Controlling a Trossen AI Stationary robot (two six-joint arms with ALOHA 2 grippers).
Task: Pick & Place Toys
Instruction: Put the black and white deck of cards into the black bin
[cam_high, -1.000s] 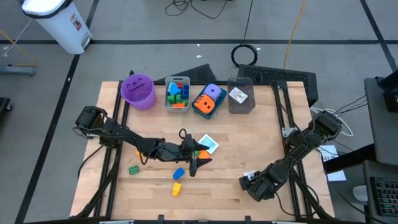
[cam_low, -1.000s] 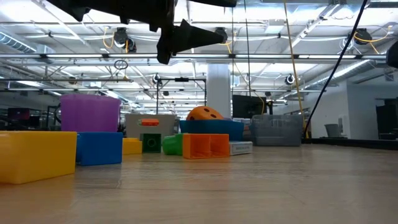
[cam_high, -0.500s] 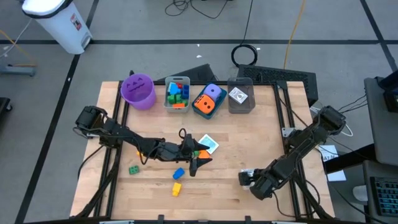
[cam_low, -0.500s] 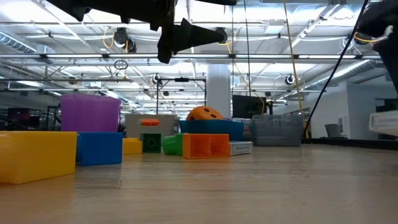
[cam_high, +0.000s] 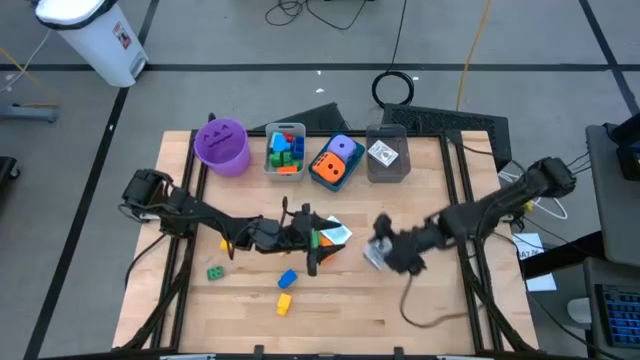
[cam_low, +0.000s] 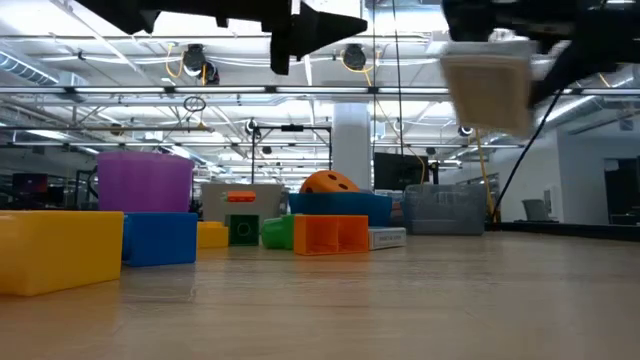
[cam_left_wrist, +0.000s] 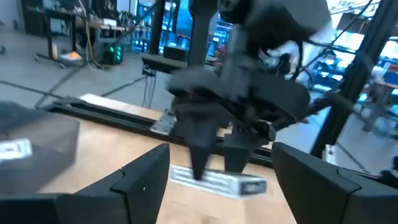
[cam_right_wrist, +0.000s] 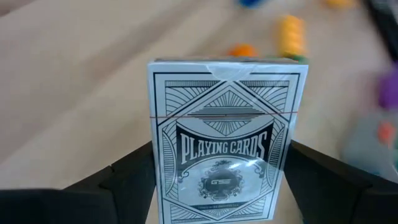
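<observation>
The right gripper (cam_high: 378, 254) hung above the counter (cam_high: 440, 310) at mid-table, its fingers (cam_right_wrist: 134, 174) clamped on a boxed deck of playing cards (cam_right_wrist: 227, 140), one on each long edge, the box standing upright between them. The bins stood along the far edge, beyond the deck: a grey bin (cam_high: 285, 152) of bricks, a blue bin (cam_high: 335, 163) with orange and purple dice, and a clear bin (cam_high: 387, 154) holding a flat printed card box, nearest the right arm. The judgement from this angle: the carry would run away from the robot toward that row, with little in its path.

The left gripper (cam_high: 322, 240) hovered just beside, over a cluster of loose toys, its fingers (cam_left_wrist: 143, 180) apart and empty, pointed at the right arm across a short gap. That closeness looked like the chief hazard for either arm's coming move.

Loose bricks lay nearer the front edge: a green brick (cam_high: 215, 272), a blue brick (cam_high: 287, 278) and a yellow brick (cam_high: 284, 303), all closer to the left arm. A purple cup (cam_high: 222, 146) stood at the row's left end.
</observation>
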